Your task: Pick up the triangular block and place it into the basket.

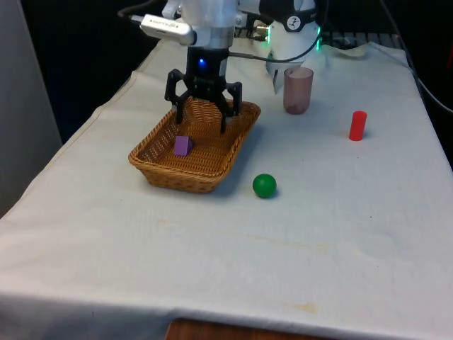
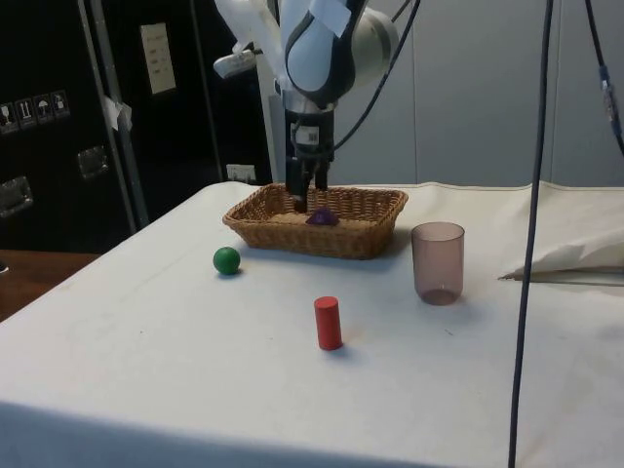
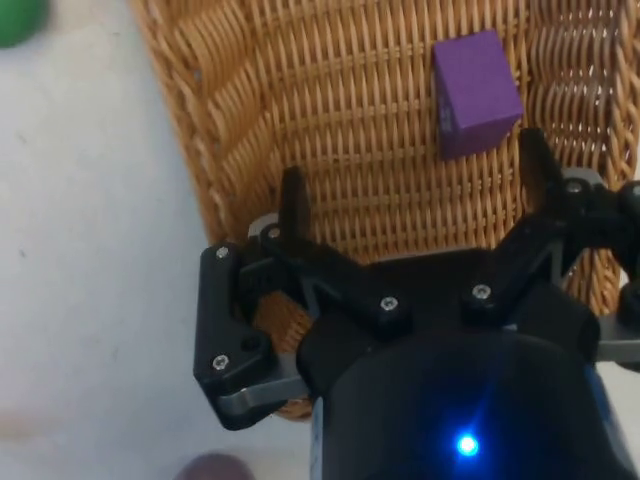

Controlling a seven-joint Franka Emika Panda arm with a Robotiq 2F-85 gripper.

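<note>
**Purple block lies in the basket, end effector spread wide above it**

The triangular block (image 1: 182, 146) is a small solid purple piece with flat, matte faces and crisp edges. From the wrist view it (image 3: 476, 92) shows a broad flat face and a narrower, darker side face; from the side view it (image 2: 322, 216) reads as a low wedge peeking just over the wicker rim. It rests on the woven floor of the basket (image 1: 157, 171), apart from the walls and touched by nothing.

The basket is a shallow, rectangular tray of tan wicker with sloped sides. The end effector (image 1: 204, 113) hangs over the basket's far part, its two black fingers (image 3: 293, 207) splayed wide and holding nothing; the block sits beyond the fingertips, not between them.

The worktop (image 1: 333, 234) is covered with a white cloth, lightly creased and faintly stained near the front edge. On it, just beside the basket's near corner, sits a green ball (image 1: 264, 185). A translucent pinkish cup (image 1: 298, 90) stands upright towards the front view's right of the basket, and a red cylinder (image 1: 358, 125) stands upright farther right, well apart from the rest. In the side view dark cabinets (image 2: 117, 107) stand behind the worktop, and black cables (image 2: 534, 195) hang down in front of a pale wall.
</note>
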